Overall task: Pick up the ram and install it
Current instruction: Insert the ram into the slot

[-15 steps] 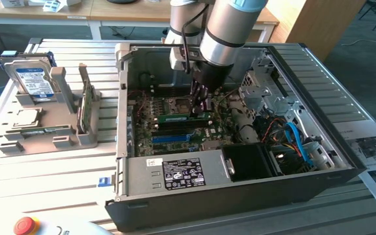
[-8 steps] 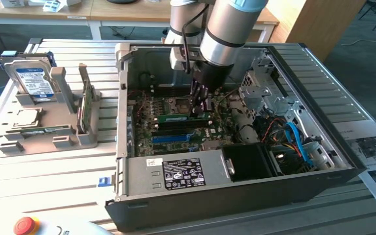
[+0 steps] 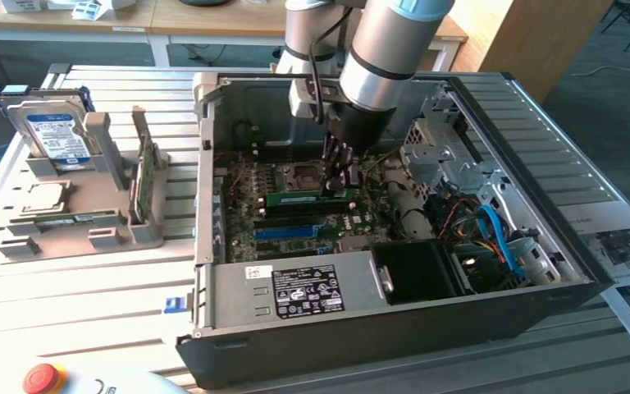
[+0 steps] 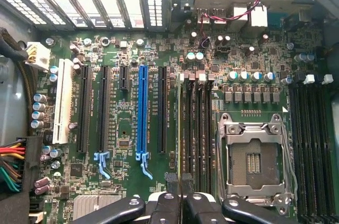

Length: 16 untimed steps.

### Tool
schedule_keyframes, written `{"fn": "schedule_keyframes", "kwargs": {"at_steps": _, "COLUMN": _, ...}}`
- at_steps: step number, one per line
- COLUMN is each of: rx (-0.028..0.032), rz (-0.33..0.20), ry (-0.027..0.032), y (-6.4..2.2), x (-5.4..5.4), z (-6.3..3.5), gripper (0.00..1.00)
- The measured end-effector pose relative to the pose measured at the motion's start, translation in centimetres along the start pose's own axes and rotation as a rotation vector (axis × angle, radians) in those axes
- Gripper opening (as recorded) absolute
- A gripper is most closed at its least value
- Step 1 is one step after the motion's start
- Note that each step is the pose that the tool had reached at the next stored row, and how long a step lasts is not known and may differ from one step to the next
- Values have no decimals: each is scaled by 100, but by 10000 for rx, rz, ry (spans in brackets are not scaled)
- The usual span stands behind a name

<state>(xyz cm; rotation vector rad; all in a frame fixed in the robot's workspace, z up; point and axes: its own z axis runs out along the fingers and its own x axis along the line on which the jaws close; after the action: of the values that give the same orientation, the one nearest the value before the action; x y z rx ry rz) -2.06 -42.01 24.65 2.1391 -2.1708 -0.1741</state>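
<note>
Grips the long thin green ram stick (image 3: 293,197) in the nearly closed jaws of the black gripper (image 4: 180,181); holds it edge-on over black memory slots (image 4: 199,128), just beside the metal-framed processor socket (image 4: 253,155).

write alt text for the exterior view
A robot arm reaches into an open computer case, its jaws shut on the ram at the motherboard's memory slots. A grey rack holding a hard drive stands at the exterior view's left.
</note>
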Motion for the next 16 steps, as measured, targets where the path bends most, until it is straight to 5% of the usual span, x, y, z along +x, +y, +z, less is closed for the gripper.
{"fn": "schedule_keyframes", "kwargs": {"at_steps": 16, "rx": 36, "rz": 6, "ry": -3, "y": -20, "x": -15, "z": 114, "gripper": 12}}
